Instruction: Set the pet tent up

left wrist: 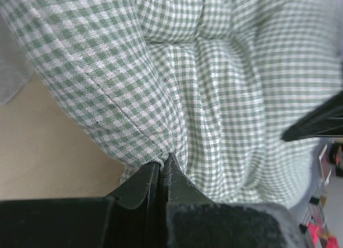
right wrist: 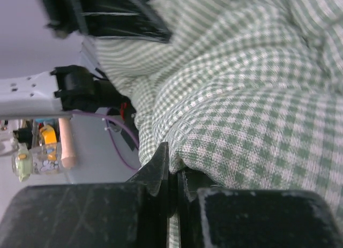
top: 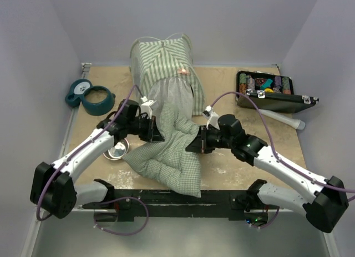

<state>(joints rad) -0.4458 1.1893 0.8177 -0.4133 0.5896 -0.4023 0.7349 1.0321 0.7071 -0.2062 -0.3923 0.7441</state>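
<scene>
The pet tent stands at the back middle of the table, green-and-white striped, with a pale mesh panel facing me. A green checked quilted cushion lies in front of it, its far end up against the tent's front. My left gripper is shut on the cushion's left edge, seen in the left wrist view. My right gripper is shut on the cushion's right edge, seen in the right wrist view. The cushion fills both wrist views.
A teal pet bowl holder sits at the back left. A metal bowl lies under the left arm. An open case of colourful items and a pale tube are at the back right.
</scene>
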